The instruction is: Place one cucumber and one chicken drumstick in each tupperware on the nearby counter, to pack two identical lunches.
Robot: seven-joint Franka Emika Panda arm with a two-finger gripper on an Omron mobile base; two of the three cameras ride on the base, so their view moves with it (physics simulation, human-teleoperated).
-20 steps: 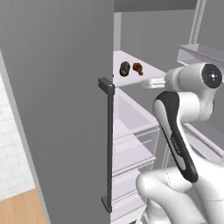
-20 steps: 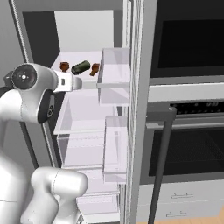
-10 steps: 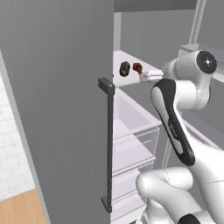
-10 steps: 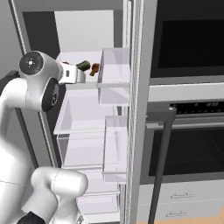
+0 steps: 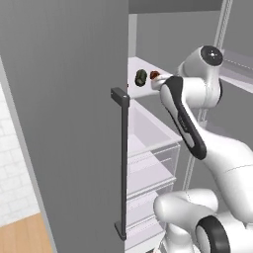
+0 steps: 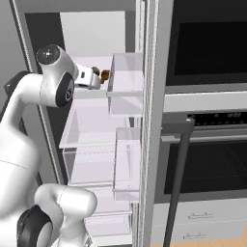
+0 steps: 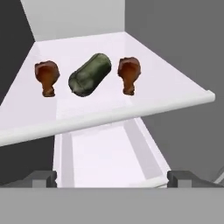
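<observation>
On the white fridge shelf (image 7: 175, 94) lie three food items: one dark green cucumber (image 7: 89, 74) and two brown chicken drumsticks. All three sit in a row across the shelf, behind its front lip. The cucumber lies in the middle, its long axis running diagonally, one rounded end toward the shelf's front lip and the other toward the back wall. In the hand view the left drumstick (image 7: 47, 76) lies just beside the cucumber's near end, and the right drumstick (image 7: 129, 74) lies just beside its far end; neither touches it. Both drumsticks lie with the thick meaty end toward the back of the shelf and the thin bone end toward the front lip.

The gripper (image 7: 111, 177) hangs in front of the shelf's lip, at about shelf height, aimed toward the food items. Its two finger tips (image 7: 43, 178) stand wide apart with nothing between them.

In the left base view the cucumber (image 5: 141, 77) shows on the same shelf, past the edge of the grey fridge door (image 5: 64, 113) with its one dark vertical handle (image 5: 121, 163).
</observation>
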